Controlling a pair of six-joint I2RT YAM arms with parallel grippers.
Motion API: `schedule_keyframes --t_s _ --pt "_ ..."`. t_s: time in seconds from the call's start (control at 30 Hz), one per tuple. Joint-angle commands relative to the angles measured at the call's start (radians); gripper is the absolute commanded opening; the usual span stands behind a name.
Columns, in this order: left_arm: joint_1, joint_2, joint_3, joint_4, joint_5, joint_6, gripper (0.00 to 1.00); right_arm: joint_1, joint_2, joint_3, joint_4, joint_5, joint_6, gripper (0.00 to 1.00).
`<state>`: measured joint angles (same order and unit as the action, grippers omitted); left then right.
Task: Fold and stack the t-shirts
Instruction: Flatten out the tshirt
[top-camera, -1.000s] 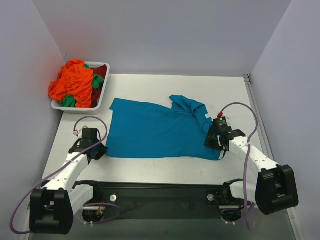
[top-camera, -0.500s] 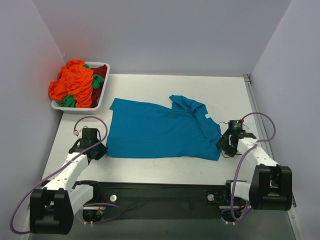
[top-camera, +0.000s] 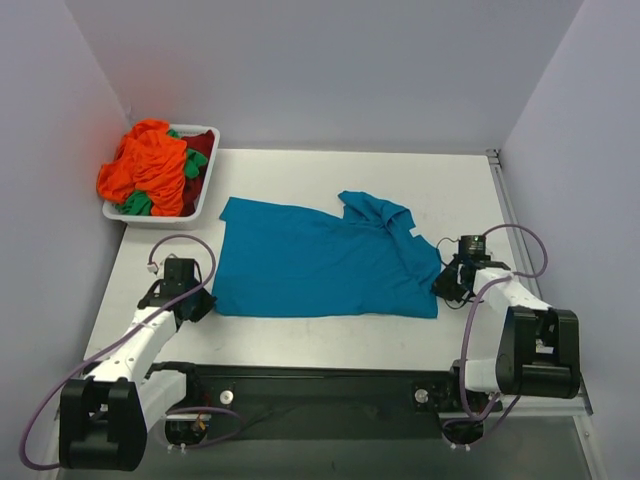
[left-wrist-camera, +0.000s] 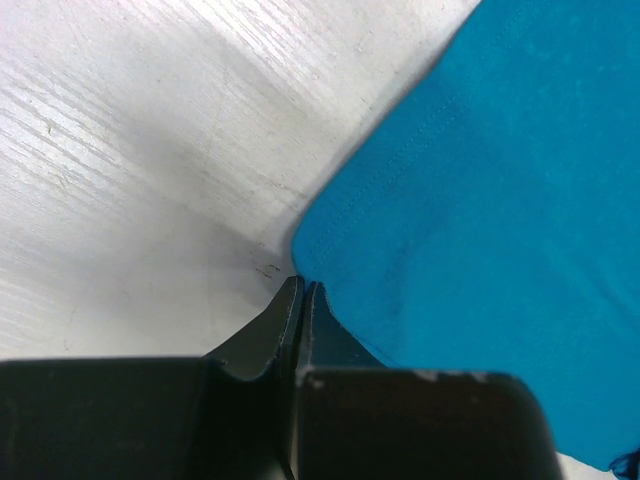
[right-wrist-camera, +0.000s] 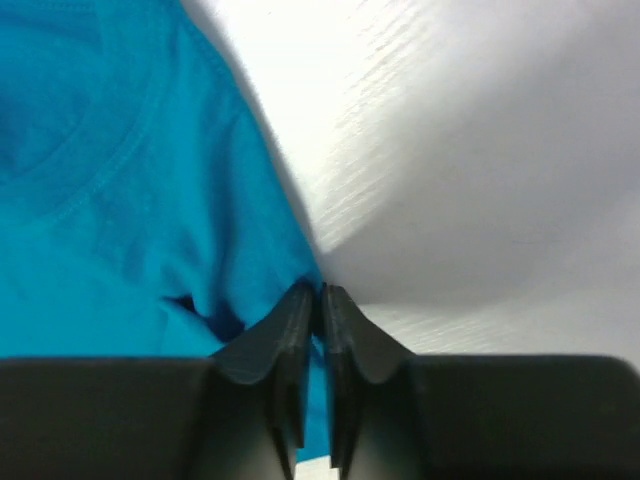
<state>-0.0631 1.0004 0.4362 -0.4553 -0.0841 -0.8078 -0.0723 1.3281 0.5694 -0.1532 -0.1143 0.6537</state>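
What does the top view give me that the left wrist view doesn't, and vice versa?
Only the top view: the whole teal shirt folded in half, the tray of other shirts at far left, and the right pincer at the shirt's near right corner. Only the left wrist: the left pincer shut, tips right at the hemmed corner, though an actual grip is unclear. Both: shirt, table, and the left pincer at the near left corner.

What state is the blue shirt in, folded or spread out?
Folded in half lengthwise: the shirt lies flat on the table, with only its far right corner bunched.
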Motion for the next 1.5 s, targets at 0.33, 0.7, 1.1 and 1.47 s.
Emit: schedule_keyframes --t_s 0.33,0.7,1.1,1.47 --pt "0.008 -0.055 0.186 -0.069 0.007 0.044 0.0 -0.003 -0.254 0.124 -0.161 -0.077 0.03 0.0" --pt "0.014 -0.025 0.839 -0.278 0.013 0.111 0.0 -0.024 -0.46 0.731 -0.445 -0.01 0.029 0.0" --pt "0.016 0.072 1.411 -0.37 0.052 0.113 0.0 -0.029 -0.448 1.216 -0.54 0.096 -0.025 0.0" --pt "0.016 0.297 1.332 -0.019 0.113 0.075 0.0 -0.029 -0.201 1.115 -0.243 0.013 0.006 0.0"
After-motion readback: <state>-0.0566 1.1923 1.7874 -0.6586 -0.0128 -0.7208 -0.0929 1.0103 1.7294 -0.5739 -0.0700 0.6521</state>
